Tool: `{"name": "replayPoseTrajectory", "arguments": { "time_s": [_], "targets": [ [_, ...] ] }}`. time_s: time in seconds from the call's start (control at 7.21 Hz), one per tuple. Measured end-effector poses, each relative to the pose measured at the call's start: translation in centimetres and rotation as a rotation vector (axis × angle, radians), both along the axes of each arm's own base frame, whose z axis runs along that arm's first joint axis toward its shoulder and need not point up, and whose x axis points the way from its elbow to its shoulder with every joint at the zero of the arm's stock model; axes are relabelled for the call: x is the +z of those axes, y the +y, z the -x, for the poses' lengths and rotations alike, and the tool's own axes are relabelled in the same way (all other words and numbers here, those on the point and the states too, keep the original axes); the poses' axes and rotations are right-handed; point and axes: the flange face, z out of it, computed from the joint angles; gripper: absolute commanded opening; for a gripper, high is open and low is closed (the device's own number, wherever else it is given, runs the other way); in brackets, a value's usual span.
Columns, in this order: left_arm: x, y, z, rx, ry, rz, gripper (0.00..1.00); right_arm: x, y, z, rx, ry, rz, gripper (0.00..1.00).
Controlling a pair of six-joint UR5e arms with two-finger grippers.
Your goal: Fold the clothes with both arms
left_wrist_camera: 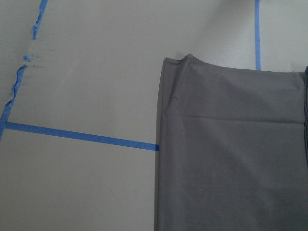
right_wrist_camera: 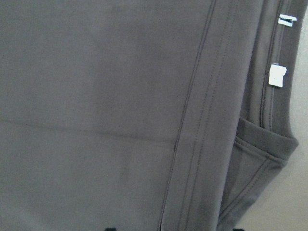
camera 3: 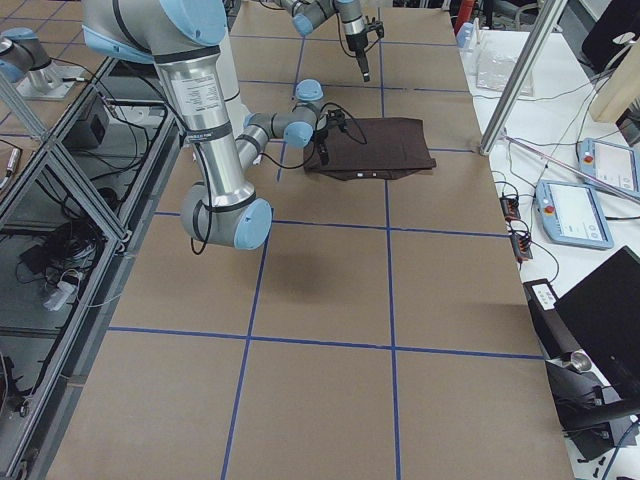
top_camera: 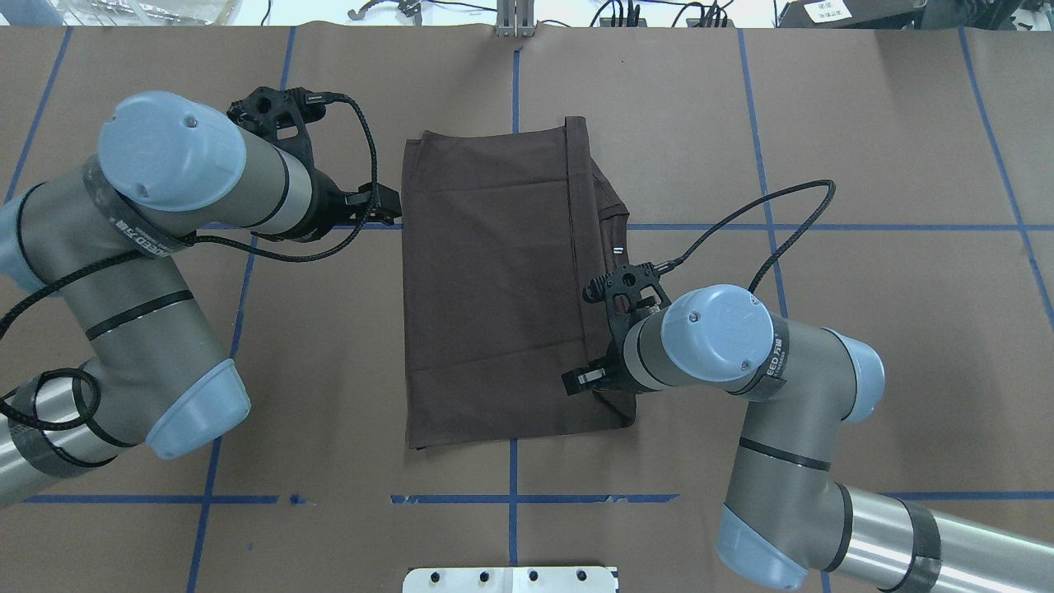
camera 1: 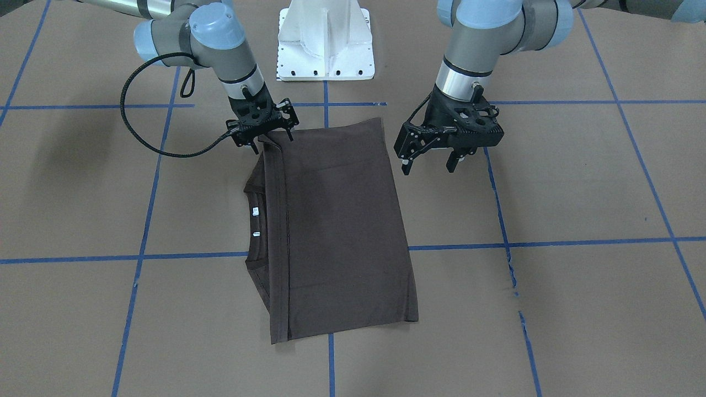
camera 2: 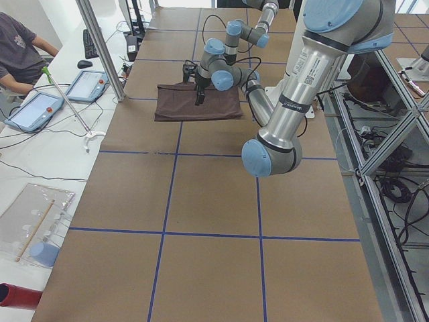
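Note:
The dark brown T-shirt (camera 1: pixel 336 220) lies folded into a rectangle on the brown table, also seen from overhead (top_camera: pixel 494 288). Its ribbed collar (camera 1: pixel 255 220) and white neck labels (right_wrist_camera: pixel 277 75) poke out from under the folded layer. My right gripper (camera 1: pixel 273 138) hovers open over the shirt's collar-side corner nearest the robot base; its wrist view shows fabric and two separated fingertips. My left gripper (camera 1: pixel 429 164) hangs open just off the opposite edge, above bare table. The left wrist view shows that shirt edge (left_wrist_camera: pixel 231 159) and no fingers.
Blue tape lines (camera 1: pixel 187 256) grid the table. The white pedestal base (camera 1: pixel 325 41) stands behind the shirt. A person (camera 2: pixel 20 54) sits at a side bench with tablets (camera 2: pixel 33 111). A metal frame post (camera 3: pixel 515 75) stands at the table's far side.

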Motion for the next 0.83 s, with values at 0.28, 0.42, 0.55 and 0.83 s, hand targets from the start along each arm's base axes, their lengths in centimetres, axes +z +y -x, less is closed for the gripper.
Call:
{"name": "replayPoseTrajectory", "arguments": {
  "time_s": [0.28, 0.42, 0.55, 0.83],
  "targets": [
    [0.4, -0.3, -0.2, 0.003, 0.002, -0.009, 1.00, 0.3, 0.1, 0.2, -0.004, 0.003, -0.005, 0.36],
    [0.5, -0.4, -0.3, 0.004, 0.000, -0.011, 1.00, 0.6, 0.2, 0.5, -0.007, 0.008, -0.005, 0.36],
    [0.6, -0.4, -0.3, 0.006, -0.002, -0.012, 1.00, 0.9, 0.3, 0.8, -0.011, 0.014, -0.002, 0.36],
    [0.6, -0.4, -0.3, 0.005, -0.001, -0.013, 1.00, 1.1, 0.5, 1.0, -0.018, 0.022, 0.004, 0.36]
  ]
}}
